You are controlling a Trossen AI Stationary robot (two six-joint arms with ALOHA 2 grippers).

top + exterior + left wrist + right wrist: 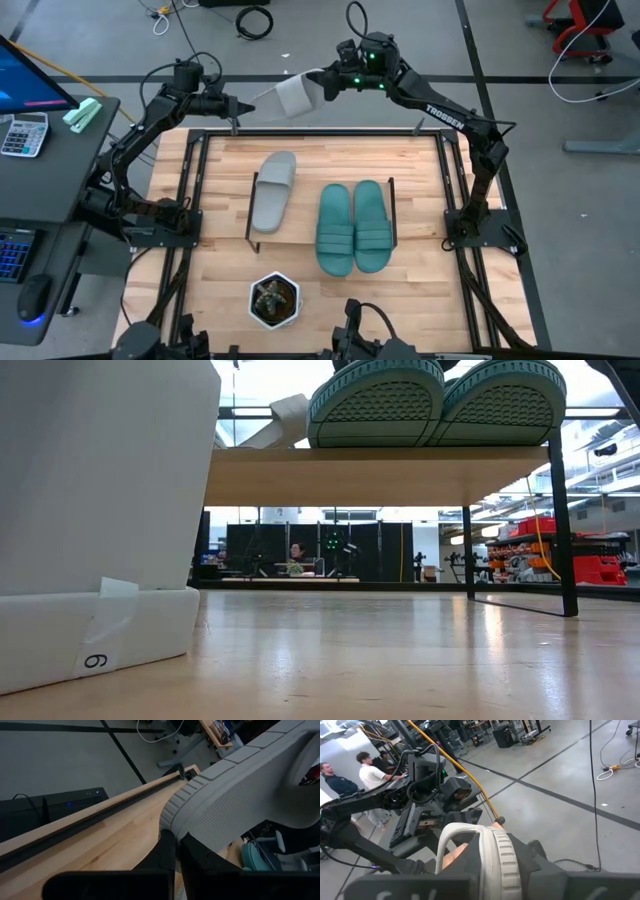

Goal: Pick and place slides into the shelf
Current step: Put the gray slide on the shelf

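Note:
A light grey slide (290,97) hangs in the air over the table's far edge, held by my right gripper (322,85), which comes at it from the right. My left gripper (238,104), shut, points at the slide's other end from the left. In the left wrist view the slide's dotted sole (240,795) fills the picture just past my fingers (167,850). The shelf (305,215) stands mid-table. On its board lie the second grey slide (273,190) at the left and the teal pair (355,225) at the right, soles down. The low view shows the teal soles' ends (440,400) over the board's edge (380,475). My right gripper is shut on the grey slide, pinching its ribbed sole edge (496,852) between the two fingers (535,862), level, from the table's right. The slide is lifted clear and stands on edge, its strap (451,837) arching to one side. My left gripper's shut fingertips stand right at the sole's rim (172,815); I cannot tell whether they touch it.
A white hexagonal pot with a small plant (273,300) stands near the table's near edge and fills the low view's left (100,510). A black frame (320,131) runs round the tabletop. A desk with a calculator (25,130) is at the left. People (370,775) stand beyond.

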